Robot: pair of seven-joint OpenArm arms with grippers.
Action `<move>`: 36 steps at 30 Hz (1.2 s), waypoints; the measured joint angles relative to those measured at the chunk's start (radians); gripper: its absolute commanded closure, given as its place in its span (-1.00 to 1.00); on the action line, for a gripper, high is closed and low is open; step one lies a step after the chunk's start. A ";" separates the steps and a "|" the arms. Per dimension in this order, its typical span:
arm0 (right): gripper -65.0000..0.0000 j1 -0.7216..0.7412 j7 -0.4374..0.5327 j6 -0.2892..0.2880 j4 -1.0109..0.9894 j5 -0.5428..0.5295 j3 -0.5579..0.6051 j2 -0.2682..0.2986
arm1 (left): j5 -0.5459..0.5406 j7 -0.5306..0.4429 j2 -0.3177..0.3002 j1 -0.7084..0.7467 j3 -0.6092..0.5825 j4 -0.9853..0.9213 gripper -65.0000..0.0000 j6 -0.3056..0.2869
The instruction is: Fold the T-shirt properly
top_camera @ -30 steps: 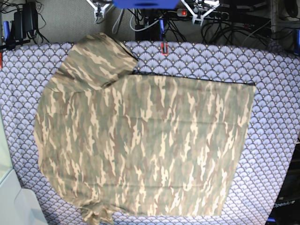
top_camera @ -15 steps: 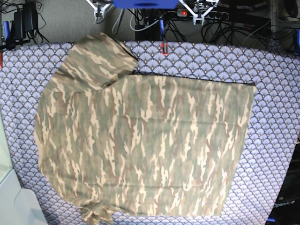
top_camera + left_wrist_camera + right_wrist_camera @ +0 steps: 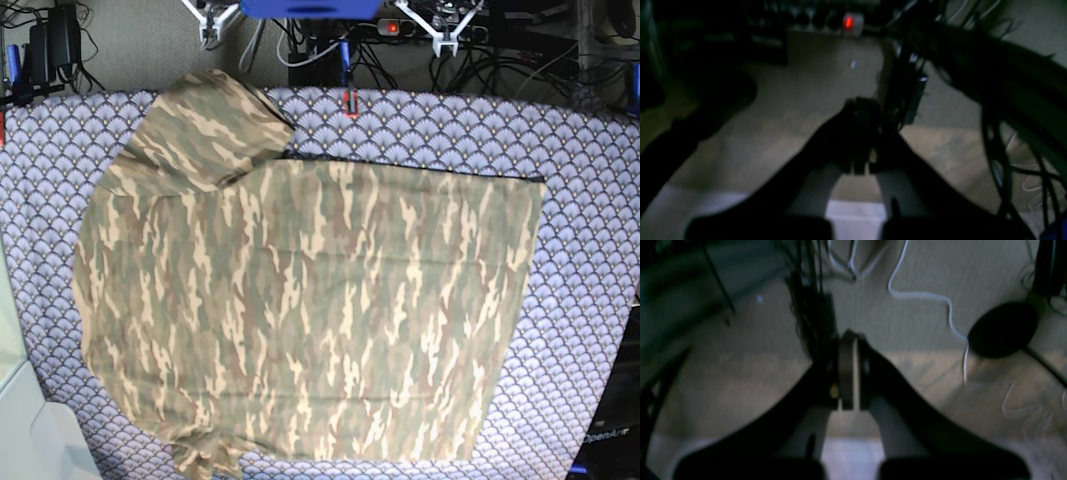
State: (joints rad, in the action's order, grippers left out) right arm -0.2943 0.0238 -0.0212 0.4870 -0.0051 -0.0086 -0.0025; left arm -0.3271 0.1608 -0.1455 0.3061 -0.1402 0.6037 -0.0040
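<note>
The T-shirt lies flat on the counter, covering most of the scallop-patterned tablecloth. The hem runs down the 3 o'clock side. At the near edge, toward 7 o'clock, one sleeve is bunched into a small wad. At 11 o'clock the other sleeve lies spread and angled outward. No fold is visible in the body panel.

Compared with half a second ago, the cloth has not shifted; outline and creases match. The only change is at the far edge: the white structure at 1 o'clock, taken to be the left pincer, sits slightly differently against the cables, while its counterpart, the right pincer, shifts only slightly at 11 o'clock.

Both wrist views show the floor and loose cables beyond the counter, not the shirt. The left pincer has its jaws pressed together with nothing between them. The right pincer is likewise closed and empty.

Judgement: folding has not begun. The arms are moving; each must open and descend to a shirt edge first.
</note>
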 measured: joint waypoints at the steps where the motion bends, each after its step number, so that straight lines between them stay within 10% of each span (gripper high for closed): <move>1: 1.00 -0.024 0.007 0.000 0.040 0.000 0.000 0.002 | 0.000 -0.017 -0.004 0.006 0.000 0.005 0.99 0.001; 22: 1.00 -0.454 0.002 0.004 0.845 0.000 0.000 0.014 | 0.000 -0.069 -0.073 0.384 0.093 0.631 0.99 0.013; 36: 1.00 -0.602 -0.301 0.006 1.456 0.002 0.001 0.040 | 0.002 0.144 -0.074 0.582 0.229 1.233 0.99 0.021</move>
State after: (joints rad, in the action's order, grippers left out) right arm -0.8963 -0.2775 -0.0154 1.9434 -0.0036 -0.0074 0.0380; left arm -0.3252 0.3046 -0.2192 0.8879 0.0887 1.8362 0.0174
